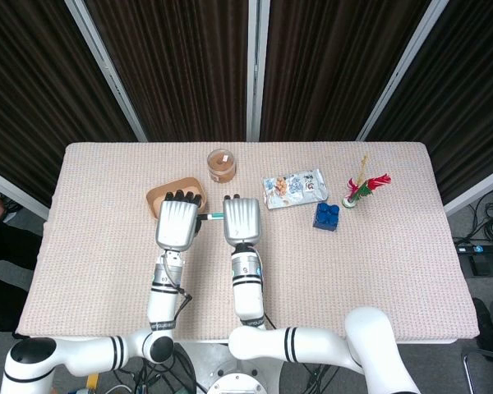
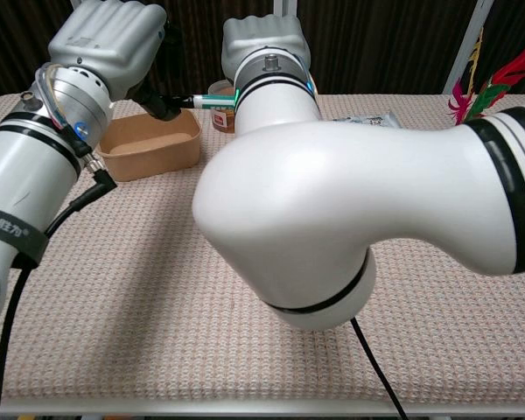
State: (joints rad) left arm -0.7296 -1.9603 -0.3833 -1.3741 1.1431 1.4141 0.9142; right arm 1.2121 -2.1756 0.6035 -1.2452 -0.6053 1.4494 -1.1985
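1. Holding a green-and-white marker pen (image 1: 213, 217) in the right hand (image 1: 240, 220), palm down above the bench (image 1: 394, 246), fingers folded around the barrel, back of the hand facing the head camera.
2. Pointing the pen's dark tip leftward, toward the left hand (image 1: 178, 222); in the chest view the pen (image 2: 203, 101) is lying level between the two hands, with its tip at the left hand's dark fingers (image 2: 162, 98), though contact there cannot be told.
3. Hovering with the left hand palm down just beside the right hand, dark fingertips (image 1: 183, 197) reaching over the near rim of the oval paper bowl (image 1: 166, 194); whether those fingers are closing on the pen tip is hidden, so the left hand's state cannot be told.
4. Stretching both forearms straight forward from the robot's body, nearly parallel, wrists level, hands side by side and close together.
5. Filling most of the chest view with the right arm's white elbow; right hand (image 2: 264, 45) showing as a closed fist behind it, left hand (image 2: 115, 44) at upper left above the brown bowl (image 2: 153, 149).
6. Sitting farther back on the bench: a small round jar (image 1: 221, 165) behind the bowl, a snack packet (image 1: 294, 188) to the right, a blue toy brick (image 1: 326, 216) near it, and a red-and-green feathered toy (image 1: 365, 188) further right, the jar and packet close to the right hand.
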